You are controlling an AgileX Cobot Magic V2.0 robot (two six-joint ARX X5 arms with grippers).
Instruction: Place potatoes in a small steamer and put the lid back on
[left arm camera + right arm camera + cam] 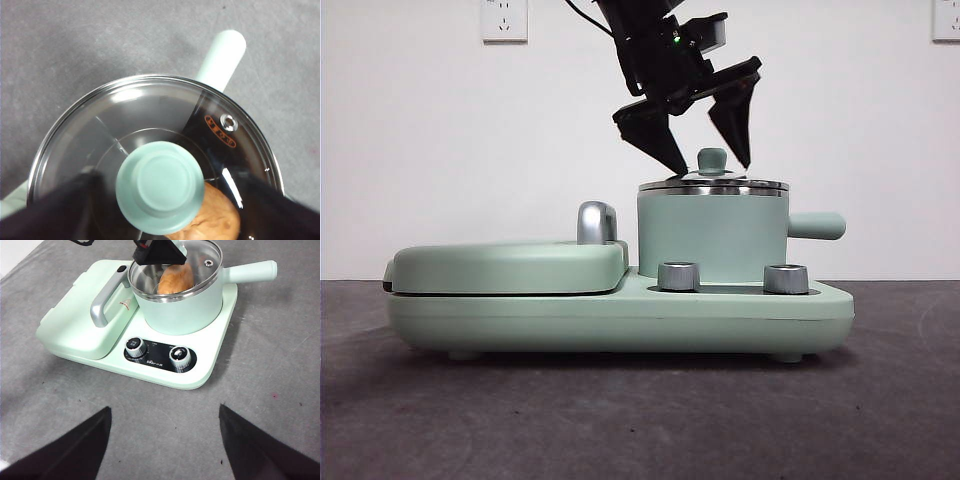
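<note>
Lid seated on the steamer, left jaws spread to either side of its knob

The mint cooker base (620,315) carries the small steamer (712,240) on one side and the flat griddle cover (510,268) on the other; the lid (713,185) lies level on the steamer's steel rim, and through its glass the potato (174,280) shows inside the pot; the left gripper (712,150) hangs directly over the lid, its jaws released and straddling the knob (160,186), which sits centred in the gap with no jaw touching it; the right gripper (165,440) waits well back from the cooker, jaws apart and holding nothing; judging by this, the left arm need only lift straight clear
</note>
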